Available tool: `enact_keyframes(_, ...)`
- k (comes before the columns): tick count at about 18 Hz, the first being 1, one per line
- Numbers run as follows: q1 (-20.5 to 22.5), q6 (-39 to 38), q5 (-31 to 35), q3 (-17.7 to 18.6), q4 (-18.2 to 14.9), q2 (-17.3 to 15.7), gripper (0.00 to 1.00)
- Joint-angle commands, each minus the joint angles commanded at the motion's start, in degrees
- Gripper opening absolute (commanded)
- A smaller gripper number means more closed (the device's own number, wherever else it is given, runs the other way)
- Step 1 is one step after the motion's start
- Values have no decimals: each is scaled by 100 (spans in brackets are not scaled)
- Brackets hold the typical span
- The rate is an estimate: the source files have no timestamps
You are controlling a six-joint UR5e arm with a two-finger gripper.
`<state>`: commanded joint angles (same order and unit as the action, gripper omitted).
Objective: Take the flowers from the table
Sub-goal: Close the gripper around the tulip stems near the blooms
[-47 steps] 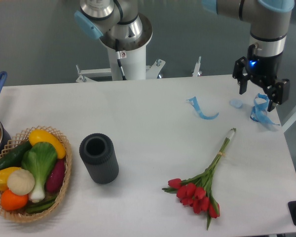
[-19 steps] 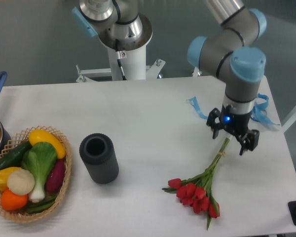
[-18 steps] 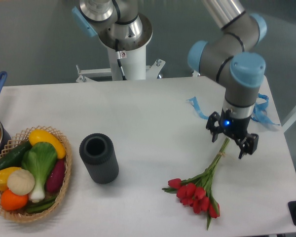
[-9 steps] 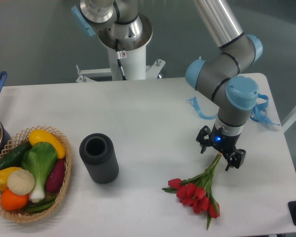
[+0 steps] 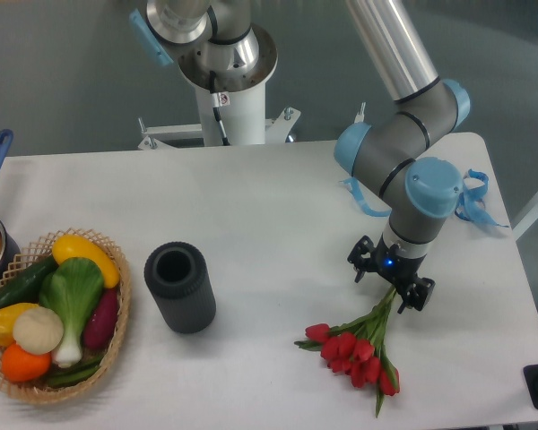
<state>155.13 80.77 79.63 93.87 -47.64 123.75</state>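
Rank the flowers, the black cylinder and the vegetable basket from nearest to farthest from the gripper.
From the gripper:
1. Flowers, directly beneath it, stems between its fingers.
2. Black cylinder, mid-table, to the image's left.
3. Vegetable basket, at the far left edge.

High frontal view over table

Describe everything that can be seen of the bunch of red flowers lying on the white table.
The flowers are a bunch of red tulips with thin green stems and a few green leaves. They lie flat on the table, near its front right part. The red heads point toward the front edge, and the stems run up and to the right. The gripper stands over the stems with its jaws apart, one on each side of them. Whether the jaws touch the stems cannot be told. Nothing else touches the bunch.
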Motion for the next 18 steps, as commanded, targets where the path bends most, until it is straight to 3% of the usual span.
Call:
enact_keyframes(2, 0, 0, 0, 26, 44, 0, 80)
enact_keyframes(7, -9, 0, 9, 35, 176, 9, 51)
enact_keyframes(15, 0, -272, 0, -35, 185, -26, 17)
enact_keyframes(18, 0, -360, 0, -44, 176, -70, 13)
